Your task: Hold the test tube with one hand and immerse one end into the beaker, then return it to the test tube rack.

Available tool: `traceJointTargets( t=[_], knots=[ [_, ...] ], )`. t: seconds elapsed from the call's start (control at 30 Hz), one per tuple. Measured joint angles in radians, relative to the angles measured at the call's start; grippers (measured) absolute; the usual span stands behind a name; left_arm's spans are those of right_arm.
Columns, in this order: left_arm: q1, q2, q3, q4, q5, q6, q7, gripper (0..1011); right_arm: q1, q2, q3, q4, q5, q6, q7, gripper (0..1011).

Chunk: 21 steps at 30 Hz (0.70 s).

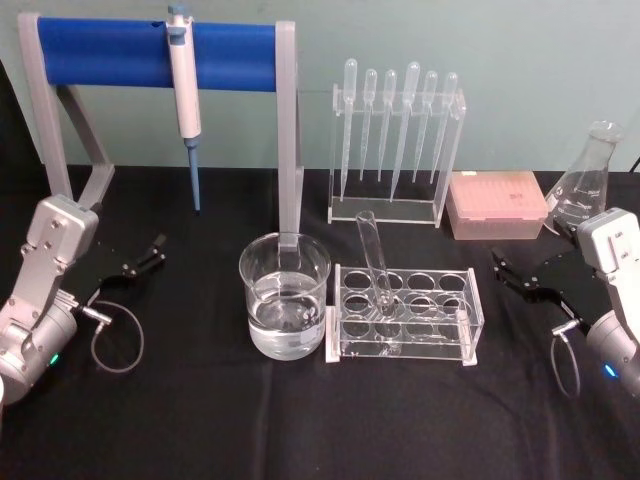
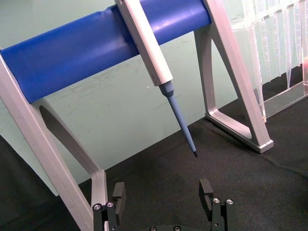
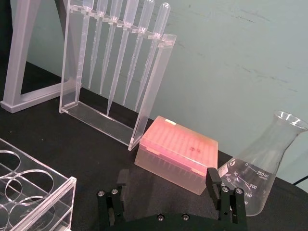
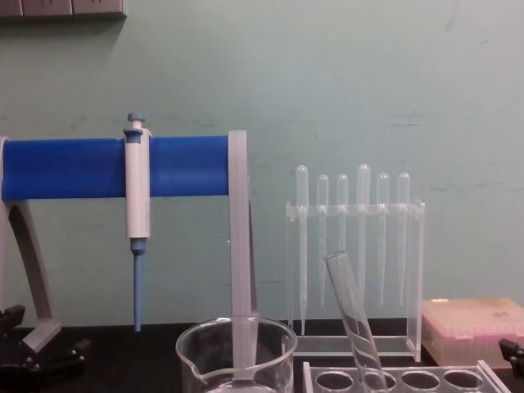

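The test tube (image 1: 374, 255) leans tilted in the clear rack (image 1: 470, 322) at mid-worktop (image 1: 200, 420), with the beaker (image 1: 284, 300) just left of it. Bare worktop lies on either side. Near the left edge the left gripper (image 1: 152, 252), and near the right edge the right gripper (image 1: 505, 272), each have their fingers spread wide, holding nothing.

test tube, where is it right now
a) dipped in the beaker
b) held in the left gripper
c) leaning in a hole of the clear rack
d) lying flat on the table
C: the test tube stands tilted in a hole of the clear rack, next to the beaker, while the left gripper and the right gripper sit open at the sides, apart from it.
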Motion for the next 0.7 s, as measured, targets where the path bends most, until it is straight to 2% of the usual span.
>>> traceJointTargets(
  t=[0.13,0.27,0.37,0.4,0.5,0.57,0.6,0.7],
  knots=[
    [0.0,0.0,0.0,0.0,0.0,0.0,0.0,1000,-0.007,0.004,0.005,-0.01,-0.005,0.004,0.0,1003],
    [0.0,0.0,0.0,0.0,0.0,0.0,0.0,1000,-0.039,0.021,0.025,-0.057,-0.01,0.015,-0.003,1003],
    [0.0,0.0,0.0,0.0,0.0,0.0,0.0,1000,-0.098,0.058,0.061,-0.14,0.005,0.037,-0.003,1003],
    [0.0,0.0,0.0,0.0,0.0,0.0,0.0,1000,-0.098,0.058,0.061,-0.14,0.005,0.037,-0.003,1003],
    [0.0,0.0,0.0,0.0,0.0,0.0,0.0,1000,-0.169,0.107,0.104,-0.239,0.041,0.062,0.014,1003],
    [0.0,0.0,0.0,0.0,0.0,0.0,0.0,1000,-0.197,0.129,0.121,-0.283,0.063,0.071,0.035,1003],
    [0.0,0.0,0.0,0.0,0.0,0.0,0.0,1000,-0.222,0.151,0.135,-0.324,0.087,0.081,0.063,1003],
    [0.0,0.0,0.0,0.0,0.0,0.0,0.0,1000,-0.244,0.178,0.145,-0.379,0.129,0.095,0.121,1003]
  ],
)
